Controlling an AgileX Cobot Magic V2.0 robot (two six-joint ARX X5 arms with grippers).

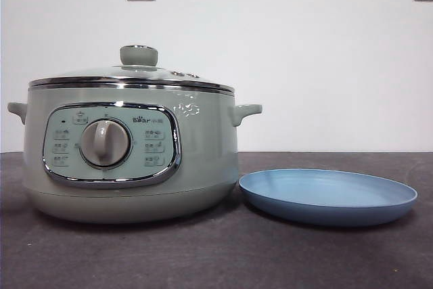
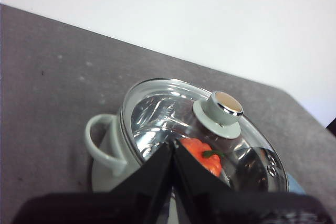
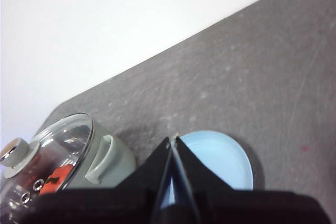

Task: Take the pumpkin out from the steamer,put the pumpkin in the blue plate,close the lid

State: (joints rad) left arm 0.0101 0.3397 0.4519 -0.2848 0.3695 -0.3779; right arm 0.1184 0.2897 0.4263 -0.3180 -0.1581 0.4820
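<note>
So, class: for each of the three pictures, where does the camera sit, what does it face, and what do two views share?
Front view: low at table height, facing the steamer and blue plate; no arm shows.
Left wrist view: above the lid; shut left gripper shows.
Right wrist view: above the plate; shut right gripper shows.
Both wrist views share the pumpkin under glass.

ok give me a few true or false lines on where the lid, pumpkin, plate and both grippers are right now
1. The lid sits on the steamer. True.
2. The pumpkin lies on the blue plate. False: it is inside the steamer, seen through the glass.
3. The blue plate holds nothing. True.
4. The left gripper grips the lid's knob. False: it is shut on nothing, above the steamer.
5. The right gripper is shut, above the plate. True.
</note>
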